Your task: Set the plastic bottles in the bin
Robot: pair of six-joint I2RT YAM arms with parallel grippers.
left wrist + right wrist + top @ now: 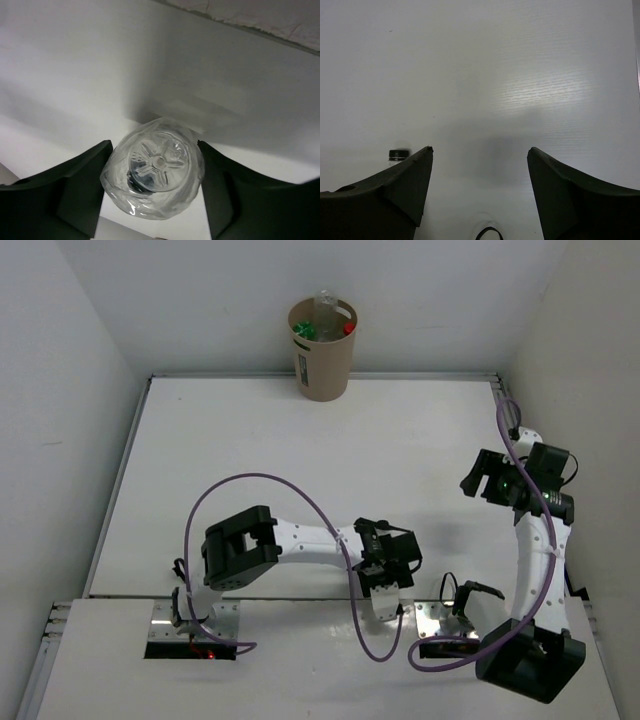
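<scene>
Clear, crinkled plastic fills the space between the dark fingers (85, 190) of the left gripper (153, 149). It is a clear bottle (156, 182) seen base-on, its moulded star-shaped bottom facing the wrist camera. Both fingers press against its sides, so the gripper looks clamped across the bottle's girth. The long axis runs straight away from the camera, with the cap end on the far side of the grip. Something dark shows through the plastic, but I cannot tell what it is.

From above, the held bottle sits near the front edge of the table (300, 460), right of the left arm's base. The tan bin (322, 370) stands at the far edge, well apart from it, ahead and a little to the left. Other bottles (324, 318) already poke above the bin's rim.

The right gripper (480, 155) hangs over the right side of the table with its fingers apart and nothing between them.

Since the left arm has the load, the coming move is probably a small, slow one near the same spot. The bottle would need to be lifted above the tall rim to go into the bin.
</scene>
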